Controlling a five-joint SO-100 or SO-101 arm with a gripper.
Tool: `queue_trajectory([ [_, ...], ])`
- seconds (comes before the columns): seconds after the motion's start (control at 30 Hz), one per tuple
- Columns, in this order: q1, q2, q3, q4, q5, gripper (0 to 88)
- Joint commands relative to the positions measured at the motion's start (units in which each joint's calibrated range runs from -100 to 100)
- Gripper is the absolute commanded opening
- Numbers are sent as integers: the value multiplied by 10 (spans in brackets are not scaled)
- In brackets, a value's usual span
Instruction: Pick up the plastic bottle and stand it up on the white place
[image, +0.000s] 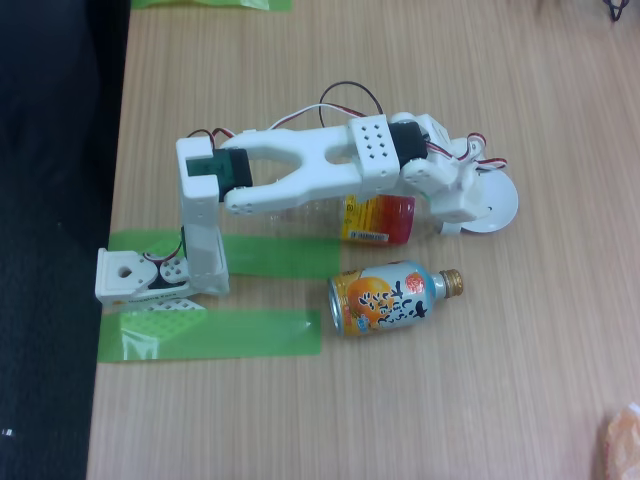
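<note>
From the fixed view I see my white arm (300, 165) stretched out to the right across the wooden worktop (400, 400), its base held down near the left edge by strips of green tape (215, 335). The jaws (462, 205) sit at the far right end of the arm, right over the white place (500, 210), which lies flat on the worktop and is partly covered by the wrist parts. I cannot tell how far the jaws are parted, as the white fingers blend into the white disc behind them, but they are not clamped on anything.

The plastic bottle (378, 220) lies under the forearm, with its red and yellow label band showing just below the arm's perforated block. Its clear body runs leftward beneath the arm and is hard to make out. The end toward the jaws is hidden, so I cannot say whether it touches the white place or the fingers.

The orange and light-blue bottle-can (390, 297) lies on its side nearer the camera, gold cap pointing right, just beside the right end of the green tape and clear of the arm.
</note>
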Motion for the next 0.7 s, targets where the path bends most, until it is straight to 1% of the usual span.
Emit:
queue_trajectory([
  [0.0,4,-30,-7,3,2,317],
  [0.43,49,-30,116,-10,2,325],
  [0.57,52,-30,158,-66,2,325],
  [0.67,49,-30,171,-79,2,325],
])
